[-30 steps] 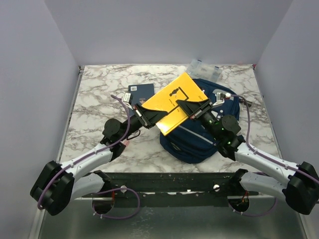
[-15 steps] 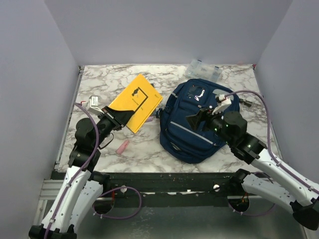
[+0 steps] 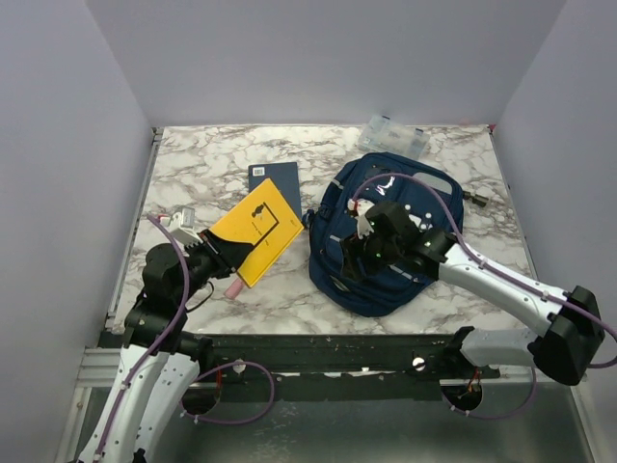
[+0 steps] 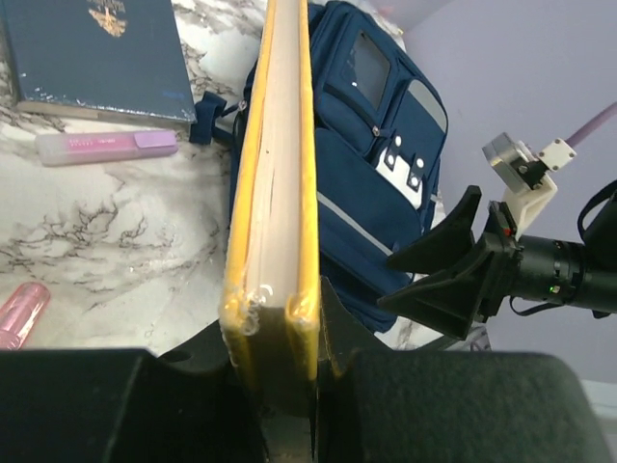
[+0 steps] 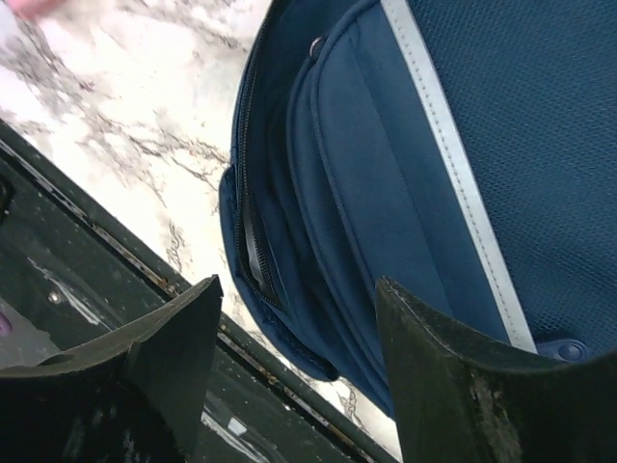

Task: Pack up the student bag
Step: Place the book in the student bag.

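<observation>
The student bag [image 3: 390,207] lies flat on the marble table [image 3: 193,164], directly under the right gripper [image 5: 294,289]. That gripper's fingers are spread apart above the bag's near-left edge, by a zipper, and hold nothing. Off to the bag's left, the left gripper [image 4: 275,352] is clamped on a yellow book [image 4: 275,183], which is held on edge and reaches out ahead of the fingers. Beyond this gripper a navy book [image 4: 96,48] lies flat, with a pink highlighter [image 4: 106,145] just beside it. A clear plastic box [image 3: 393,135] sits past the bag's far end.
</observation>
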`<state>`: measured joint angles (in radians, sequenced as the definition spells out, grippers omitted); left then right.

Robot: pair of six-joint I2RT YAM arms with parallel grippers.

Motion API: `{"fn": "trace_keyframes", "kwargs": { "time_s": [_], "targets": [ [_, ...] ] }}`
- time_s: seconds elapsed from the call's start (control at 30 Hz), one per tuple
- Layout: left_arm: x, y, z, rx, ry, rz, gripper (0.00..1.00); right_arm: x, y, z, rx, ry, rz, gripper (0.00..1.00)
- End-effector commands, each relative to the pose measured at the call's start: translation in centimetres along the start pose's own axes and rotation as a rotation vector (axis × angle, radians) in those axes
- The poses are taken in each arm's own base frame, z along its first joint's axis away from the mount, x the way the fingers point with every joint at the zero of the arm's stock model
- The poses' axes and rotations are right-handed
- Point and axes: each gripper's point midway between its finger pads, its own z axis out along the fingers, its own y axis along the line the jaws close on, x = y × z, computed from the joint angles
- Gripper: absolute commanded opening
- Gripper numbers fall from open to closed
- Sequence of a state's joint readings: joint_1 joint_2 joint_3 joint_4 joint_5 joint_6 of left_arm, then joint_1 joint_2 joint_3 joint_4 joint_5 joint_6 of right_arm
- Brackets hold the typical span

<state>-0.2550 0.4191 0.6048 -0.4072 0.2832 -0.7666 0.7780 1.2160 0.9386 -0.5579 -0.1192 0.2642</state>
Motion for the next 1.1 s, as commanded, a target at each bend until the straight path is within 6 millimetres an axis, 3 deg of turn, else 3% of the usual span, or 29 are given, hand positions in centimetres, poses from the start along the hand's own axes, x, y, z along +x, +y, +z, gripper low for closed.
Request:
{"fn": "trace_keyframes", "kwargs": {
  "time_s": [0.0, 0.3, 0.47, 0.53, 0.7, 0.8, 0.83, 0.93, 1.07],
  "targets": [
    [-0.8, -2.4, -0.6, 0.107, -0.024, -0.002, 0.0, 1.8, 0.5, 0.6, 0.023, 0.102, -0.068, 0.68],
    [-0.2, -2.4, -0.2, 0.125, 0.0, -0.033, 0.0, 3.6, -0.4, 3.5, 0.101, 0.184, -0.109, 0.59],
    [0.0, -2.5, 0.1, 0.134, 0.018, -0.044, 0.0, 3.7, -3.1, 4.5, 0.259, 0.153, -0.153, 0.43],
    [0.0, -2.7, 0.2, 0.137, 0.024, -0.052, 0.0, 3.8, -3.3, 4.8, 0.271, 0.163, -0.16, 0.39],
    [0.3, -2.6, 0.8, 0.142, 0.045, -0.067, 0.0, 4.6, -2.4, 6.6, 0.231, 0.19, -0.194, 0.5],
    [0.5, -2.8, 0.9, 0.153, 0.059, -0.077, 0.0, 4.9, -3.0, 7.6, 0.296, 0.19, -0.226, 0.51],
    [0.5, -2.8, 1.0, 0.156, 0.06, -0.077, 0.0, 4.6, -3.3, 7.7, 0.327, 0.178, -0.231, 0.48],
    [0.5, -3.0, 0.9, 0.159, 0.069, -0.09, 0.0, 2.2, -4.8, 6.5, 0.473, 0.095, -0.195, 0.04],
    [0.6, -3.0, 0.9, 0.16, 0.074, -0.095, 0.0, -3.1, -5.0, 1.8, 0.538, -0.157, -0.126, 0.01]
  ]
}}
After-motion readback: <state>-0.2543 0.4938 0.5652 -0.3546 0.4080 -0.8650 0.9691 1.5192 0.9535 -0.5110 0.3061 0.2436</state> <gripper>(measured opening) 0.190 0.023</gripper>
